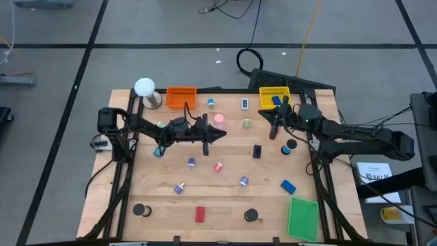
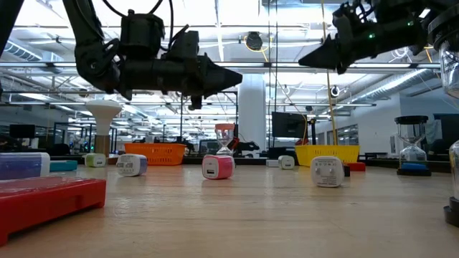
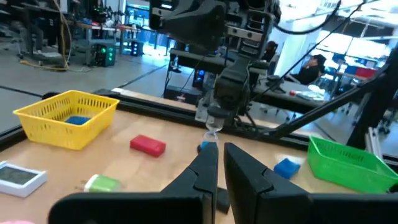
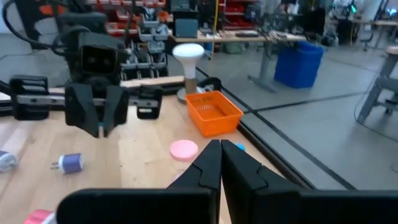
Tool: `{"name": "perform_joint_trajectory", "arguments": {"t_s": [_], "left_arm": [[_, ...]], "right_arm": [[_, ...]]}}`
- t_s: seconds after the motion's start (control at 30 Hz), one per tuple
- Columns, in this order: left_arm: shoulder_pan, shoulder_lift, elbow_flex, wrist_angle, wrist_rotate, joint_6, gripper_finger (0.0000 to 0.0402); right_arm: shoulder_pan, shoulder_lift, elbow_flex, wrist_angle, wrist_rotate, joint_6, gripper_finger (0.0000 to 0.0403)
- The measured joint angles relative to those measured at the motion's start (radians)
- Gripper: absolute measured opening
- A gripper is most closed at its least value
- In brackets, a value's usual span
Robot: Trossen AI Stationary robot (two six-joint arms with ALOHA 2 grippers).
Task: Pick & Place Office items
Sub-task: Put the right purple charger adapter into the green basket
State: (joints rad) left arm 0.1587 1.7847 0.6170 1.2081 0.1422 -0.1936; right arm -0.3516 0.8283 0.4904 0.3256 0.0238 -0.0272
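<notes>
Grippers left (image 1: 220, 133) and right (image 1: 267, 117) closed, empty

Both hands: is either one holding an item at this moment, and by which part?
Nothing is held. The left hand and the right hand are both shut with nothing between their fingers, raised above the table.

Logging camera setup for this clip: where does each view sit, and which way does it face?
High: overhead, straight down on the table, both arms.
Low: table height, level across; arms overhead.
Left wrist: faces the yellow tray past the shut left end effector.
Right wrist: faces the orange tray past the shut right end effector.
Shared: both wrists show the opposite arm.
</notes>
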Motion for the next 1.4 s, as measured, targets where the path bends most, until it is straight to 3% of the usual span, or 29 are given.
{"name": "perform_joint_trajectory", "arguments": {"t_s": [0.2,0.43,0.57,0.87,1.07,1.23,1.4], "left_arm": [[-0.080,-0.030,0.002,-0.112,-0.124,0.005,0.0030],[-0.223,-0.209,0.002,-0.519,-0.425,0.007,0.0030],[-0.328,-0.293,0.001,-0.665,-0.587,0.007,0.0030],[-0.532,-0.325,0.001,-0.849,-0.758,-0.210,0.0030],[-0.627,-0.319,0.001,-0.874,-0.843,-0.333,0.0030],[-0.697,-0.319,0.001,-0.876,-0.943,-0.333,0.0030],[-0.719,-0.319,0.001,-0.876,-0.958,-0.334,0.0030]], "right_arm": [[0.039,-0.008,0.000,-0.025,0.000,-0.019,0.0001],[0.087,-0.008,0.000,-0.038,0.001,-0.009,0.0001],[0.111,-0.008,0.000,-0.039,0.001,-0.011,0.0001],[0.173,-0.006,0.000,-0.039,0.002,0.027,0.0001],[0.255,0.013,0.000,-0.038,0.011,0.082,0.0001],[0.398,0.034,0.000,-0.043,0.222,0.095,0.0001],[0.573,0.039,0.000,-0.064,0.433,0.105,0.0001]]}}
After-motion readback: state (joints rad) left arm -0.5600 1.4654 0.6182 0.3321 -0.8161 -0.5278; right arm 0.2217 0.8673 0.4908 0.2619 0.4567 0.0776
